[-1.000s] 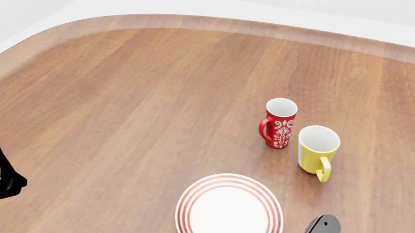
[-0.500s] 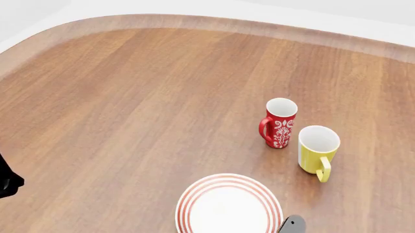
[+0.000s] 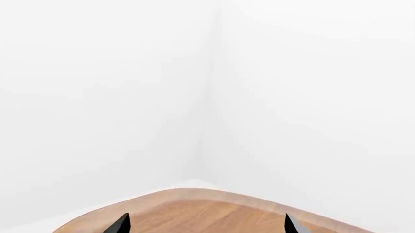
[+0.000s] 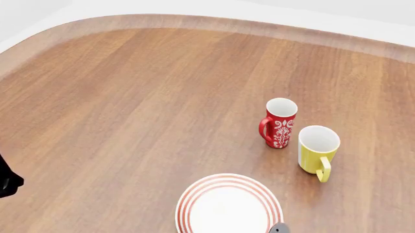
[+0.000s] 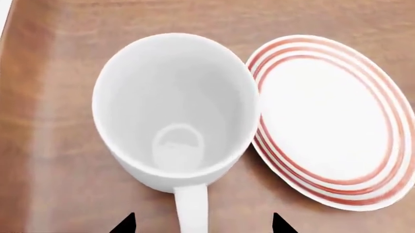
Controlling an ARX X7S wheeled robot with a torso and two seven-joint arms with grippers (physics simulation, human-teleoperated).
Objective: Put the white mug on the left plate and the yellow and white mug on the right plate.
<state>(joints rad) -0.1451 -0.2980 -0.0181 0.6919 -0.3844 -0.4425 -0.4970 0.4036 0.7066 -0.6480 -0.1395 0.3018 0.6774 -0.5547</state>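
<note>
At the far left of the head view our left tool (image 4: 7, 182) sits low at the edge of the table (image 4: 143, 97), only a dark part of it showing; its own wrist view points at the white walls with two tips (image 3: 120, 225) set wide apart near the table's rim, so we judge it parked with jaws spread and nothing between them, kept clear because the work is on the other side. Moving right, one plate (image 4: 229, 204) with red rings lies near us; we cannot tell from here whether it is the left or the right one, as only one shows. A grey sliver of our right tool (image 4: 279, 228) peeks in just beside it. In the right wrist view the white mug (image 5: 175, 107) stands upright on the wood just beside that plate (image 5: 331, 121), handle toward the camera, and the two dark tips (image 5: 126, 224) straddle the handle with a gap, touching nothing, which we read as lining up for a grasp. Farther right stand a red patterned mug (image 4: 279, 122) and the yellow and white mug (image 4: 318, 151), near each other, neither yet on a plate.
</note>
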